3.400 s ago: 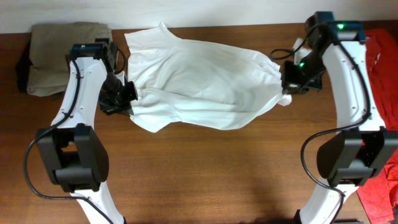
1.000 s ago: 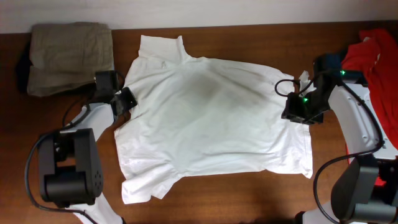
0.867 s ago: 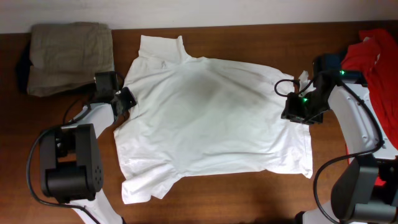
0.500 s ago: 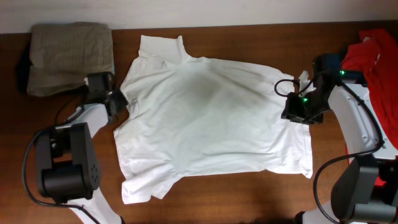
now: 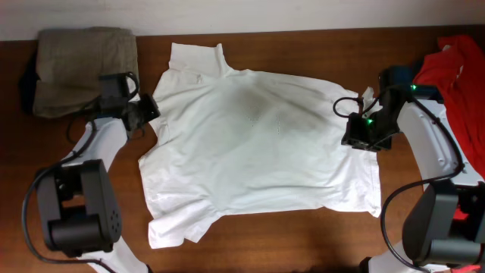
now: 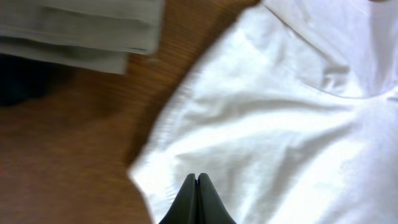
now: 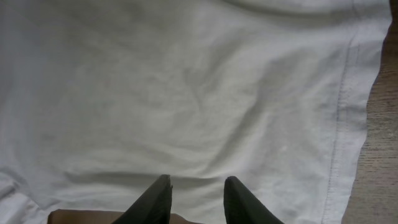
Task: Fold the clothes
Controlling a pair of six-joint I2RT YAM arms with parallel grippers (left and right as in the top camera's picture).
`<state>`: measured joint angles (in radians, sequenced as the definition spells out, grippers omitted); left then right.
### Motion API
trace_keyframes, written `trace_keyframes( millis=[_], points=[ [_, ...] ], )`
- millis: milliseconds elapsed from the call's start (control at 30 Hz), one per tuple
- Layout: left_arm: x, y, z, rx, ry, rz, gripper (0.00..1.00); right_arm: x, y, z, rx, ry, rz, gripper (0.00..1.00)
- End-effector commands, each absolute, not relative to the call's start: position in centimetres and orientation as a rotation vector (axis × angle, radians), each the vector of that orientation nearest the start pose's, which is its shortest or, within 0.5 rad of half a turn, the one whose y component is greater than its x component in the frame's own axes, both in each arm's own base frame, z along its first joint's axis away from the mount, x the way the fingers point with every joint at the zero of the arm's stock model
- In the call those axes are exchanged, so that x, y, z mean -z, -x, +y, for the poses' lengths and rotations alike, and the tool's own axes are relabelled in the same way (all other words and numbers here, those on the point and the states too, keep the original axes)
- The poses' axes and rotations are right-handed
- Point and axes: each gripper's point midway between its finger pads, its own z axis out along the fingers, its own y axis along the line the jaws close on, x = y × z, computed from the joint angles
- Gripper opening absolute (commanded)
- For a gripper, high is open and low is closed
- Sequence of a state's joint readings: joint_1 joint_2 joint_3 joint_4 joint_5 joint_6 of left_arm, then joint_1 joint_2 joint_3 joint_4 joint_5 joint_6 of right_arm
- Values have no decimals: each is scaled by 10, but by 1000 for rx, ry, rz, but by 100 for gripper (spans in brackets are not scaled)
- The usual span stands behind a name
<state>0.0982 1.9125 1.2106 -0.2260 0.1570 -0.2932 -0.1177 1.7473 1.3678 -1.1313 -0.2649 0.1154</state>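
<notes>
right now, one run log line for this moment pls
white shirt: flat on table, unfolded | left fingers: shut, at shirt edge | right fingers: open, over hem end

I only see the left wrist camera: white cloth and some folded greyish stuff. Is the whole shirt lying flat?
Observer: Mostly. Overhead, the white shirt lies spread across the table, wrinkled at its lower left corner.
Operator: Where's the other arm?
Observer: The right gripper hangs open over the shirt's hemmed edge.
Operator: Any more clothes?
Observer: Yes, a red garment sits at the table's right edge.
</notes>
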Motion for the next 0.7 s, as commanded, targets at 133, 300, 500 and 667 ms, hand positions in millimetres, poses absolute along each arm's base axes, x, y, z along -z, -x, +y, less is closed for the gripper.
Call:
trace_keyframes(
  millis=[133,300,500,667],
  points=[
    [10,-473,10,250,400,2604,1,-91,-330,11,-432,-339,3067,31],
    [25,-469,20,166,408,2629,1,-91,-330,11,-432,-339,3068,31],
    [30,-467,64,-207,355,2631,2,-91,-331,10,-430,-338,3065,28],
    [6,-489,71,-266,277,2584,3,-91,-334,10,-427,-334,3053,27]
  ],
)
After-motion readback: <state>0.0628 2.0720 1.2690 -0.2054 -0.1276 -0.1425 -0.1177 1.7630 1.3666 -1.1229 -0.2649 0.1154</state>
